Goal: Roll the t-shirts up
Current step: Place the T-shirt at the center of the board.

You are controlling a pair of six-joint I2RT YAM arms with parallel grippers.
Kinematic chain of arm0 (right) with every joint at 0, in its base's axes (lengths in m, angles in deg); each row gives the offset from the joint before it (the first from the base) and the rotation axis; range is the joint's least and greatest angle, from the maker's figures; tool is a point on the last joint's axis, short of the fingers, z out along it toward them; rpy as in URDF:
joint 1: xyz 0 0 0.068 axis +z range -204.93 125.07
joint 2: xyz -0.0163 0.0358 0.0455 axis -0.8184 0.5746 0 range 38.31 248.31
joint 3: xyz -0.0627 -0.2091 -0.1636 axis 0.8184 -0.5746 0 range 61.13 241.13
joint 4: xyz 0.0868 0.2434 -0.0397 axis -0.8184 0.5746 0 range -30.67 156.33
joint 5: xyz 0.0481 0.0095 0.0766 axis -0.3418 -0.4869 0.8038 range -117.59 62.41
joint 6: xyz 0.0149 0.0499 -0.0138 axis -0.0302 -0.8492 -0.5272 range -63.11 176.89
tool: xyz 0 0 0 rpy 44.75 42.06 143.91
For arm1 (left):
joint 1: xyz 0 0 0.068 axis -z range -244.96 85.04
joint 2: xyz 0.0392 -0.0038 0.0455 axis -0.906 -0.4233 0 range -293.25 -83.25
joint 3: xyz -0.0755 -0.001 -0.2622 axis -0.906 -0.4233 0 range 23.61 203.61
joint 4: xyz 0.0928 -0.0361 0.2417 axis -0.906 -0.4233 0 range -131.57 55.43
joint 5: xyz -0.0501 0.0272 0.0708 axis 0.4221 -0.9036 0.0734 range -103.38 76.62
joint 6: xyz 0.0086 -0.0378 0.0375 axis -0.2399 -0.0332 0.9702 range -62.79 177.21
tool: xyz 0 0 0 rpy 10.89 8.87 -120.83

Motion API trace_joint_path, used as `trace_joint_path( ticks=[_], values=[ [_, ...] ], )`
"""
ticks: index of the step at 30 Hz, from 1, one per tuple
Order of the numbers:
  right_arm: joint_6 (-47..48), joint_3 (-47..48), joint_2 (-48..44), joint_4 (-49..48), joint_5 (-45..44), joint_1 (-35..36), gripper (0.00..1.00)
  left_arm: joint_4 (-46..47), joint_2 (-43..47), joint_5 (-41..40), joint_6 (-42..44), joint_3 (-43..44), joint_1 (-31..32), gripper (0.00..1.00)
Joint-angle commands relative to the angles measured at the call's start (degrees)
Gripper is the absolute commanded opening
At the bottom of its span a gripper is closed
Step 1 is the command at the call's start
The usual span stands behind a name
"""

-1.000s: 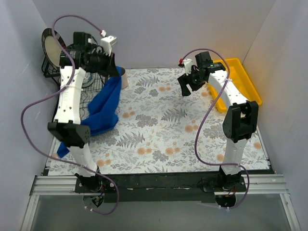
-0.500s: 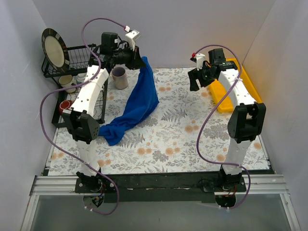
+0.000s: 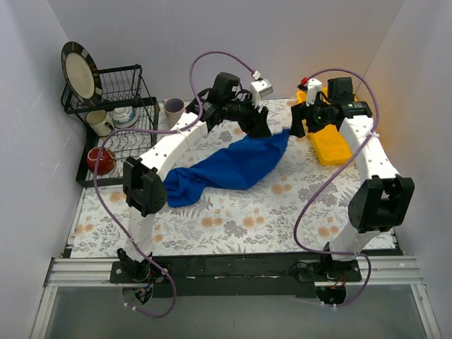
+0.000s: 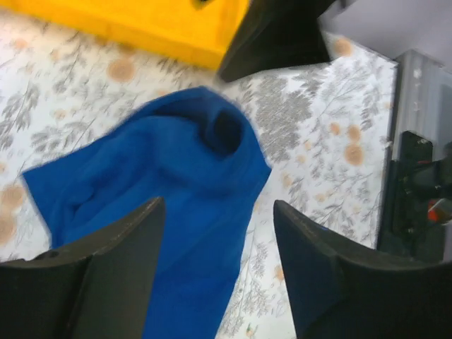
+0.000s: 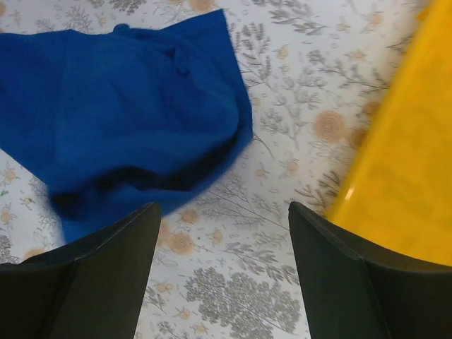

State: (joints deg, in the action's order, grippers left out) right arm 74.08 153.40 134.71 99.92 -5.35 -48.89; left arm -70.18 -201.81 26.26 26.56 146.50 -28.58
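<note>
Blue t-shirt (image 3: pixel 233 166) is bunched, near-left end on table (image 3: pixel 233 226), long axis near-left to far-right, its far-right end still falling just below left claw (image 3: pixel 260 128) (jaws apart, empty) and beside right claw (image 3: pixel 302 123) (jaws apart, empty).

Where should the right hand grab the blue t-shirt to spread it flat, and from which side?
Probably the far right end of the t-shirt, the bunched edge nearest the yellow bin. It is crumpled as a diagonal strip, so the open right hand, hovering beside that end, could come straight down from above and pinch it.
</note>
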Motion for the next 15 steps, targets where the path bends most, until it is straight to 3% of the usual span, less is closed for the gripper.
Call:
trace_joint_path(
  ticks=[1,4,7,11,15],
  values=[
    [4.6,5.99,-7.97,4.13,-4.05,-0.95,0.81,1.06,15.33,-8.67,0.95,-13.39,-2.81,0.65],
    [6.37,2.84,-11.58,4.23,-0.64,-0.77,0.82,3.53,25.27,-20.45,2.09,-28.0,-3.6,0.75],
    [4.26,-2.25,-11.85,3.27,2.36,-0.16,0.82,-0.75,29.25,-26.79,0.69,-33.93,-5.0,0.77],
    [2.94,-7.1,-5.81,0.36,7.03,1.07,0.79,0.1,37.42,-30.92,-1.52,-49.02,-8.43,0.78],
    [3.37,-2.81,3.77,1.14,4.84,2.83,0.79,0.29,37.19,-34.37,1.38,-54.77,-12.89,0.8]
  ],
)
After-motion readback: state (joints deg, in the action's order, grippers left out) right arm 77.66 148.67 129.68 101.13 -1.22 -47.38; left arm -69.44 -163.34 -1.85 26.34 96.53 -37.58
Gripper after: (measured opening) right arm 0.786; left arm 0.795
